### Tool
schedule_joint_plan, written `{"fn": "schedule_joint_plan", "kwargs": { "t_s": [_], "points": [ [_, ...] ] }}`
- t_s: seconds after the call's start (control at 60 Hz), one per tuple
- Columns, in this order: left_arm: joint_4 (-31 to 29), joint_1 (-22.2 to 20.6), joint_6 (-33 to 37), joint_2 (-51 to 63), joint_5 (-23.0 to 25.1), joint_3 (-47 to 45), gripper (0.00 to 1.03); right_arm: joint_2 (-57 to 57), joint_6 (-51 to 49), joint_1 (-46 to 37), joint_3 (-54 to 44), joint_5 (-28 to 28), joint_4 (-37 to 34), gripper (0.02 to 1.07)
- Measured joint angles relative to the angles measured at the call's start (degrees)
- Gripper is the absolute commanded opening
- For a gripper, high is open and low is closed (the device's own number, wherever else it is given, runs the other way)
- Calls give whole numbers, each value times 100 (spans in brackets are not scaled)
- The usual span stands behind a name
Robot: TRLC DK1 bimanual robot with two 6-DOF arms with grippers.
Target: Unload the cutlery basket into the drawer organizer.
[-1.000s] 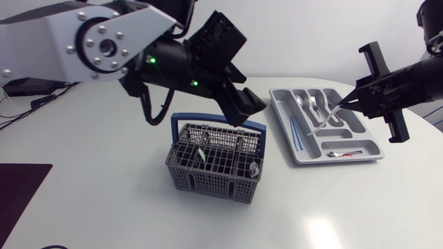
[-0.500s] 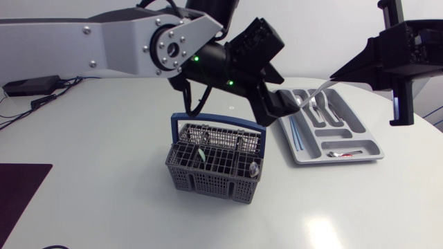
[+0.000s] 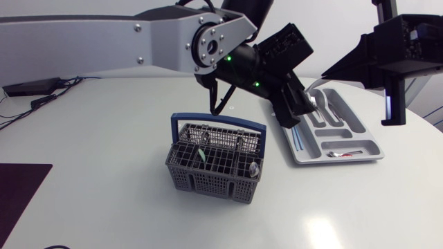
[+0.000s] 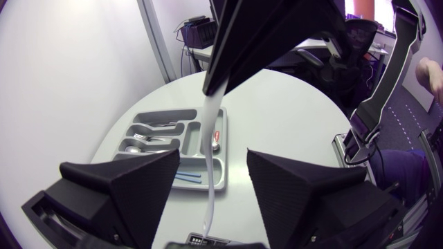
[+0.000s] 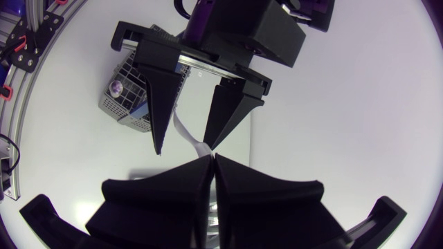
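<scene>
Plastic utensil [image 4: 210,200] is pinched in the right pincer [image 3: 327,74], upper right; its length is straddled by the spread left pincer [image 4: 212,158].

The white table [image 3: 104,173] bears a grey basket [image 3: 201,181] (blue-handled) beside a grey organizer [image 3: 360,146].

Table [image 3: 104,159] is noted as white, smooth, with a soft sheen. Cutlery basket [image 3: 214,166] is made of grey plastic mesh, matt; its handle [image 3: 218,120] is blue plastic. Drawer organizer [image 3: 353,124] is moulded grey plastic, smooth, low gloss. Metal cutlery [image 4: 142,142] inside is polished and shiny. White utensil [image 4: 210,149] is taken as smooth plastic. Left gripper [image 4: 211,176] and right gripper [image 5: 211,159] are finished matt black. Left arm links [image 3: 104,38] are silver-grey, satin, bolted.
</scene>
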Motion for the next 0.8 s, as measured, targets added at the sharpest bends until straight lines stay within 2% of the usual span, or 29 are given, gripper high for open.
{"fn": "schedule_joint_plan", "kwargs": {
  "t_s": [0.1,0.4,0.667,0.8],
  "points": [
    [-35,0,42,9,-105,44,59,-20,-2,2,-46,22,2,8],
    [-98,4,44,9,-146,74,38,-31,-4,26,-111,44,52,8],
    [-101,4,44,9,-302,74,29,-31,-33,26,-184,151,114,8],
    [-114,4,44,17,-302,92,16,-33,-50,26,-186,155,114,8]
  ]
}}
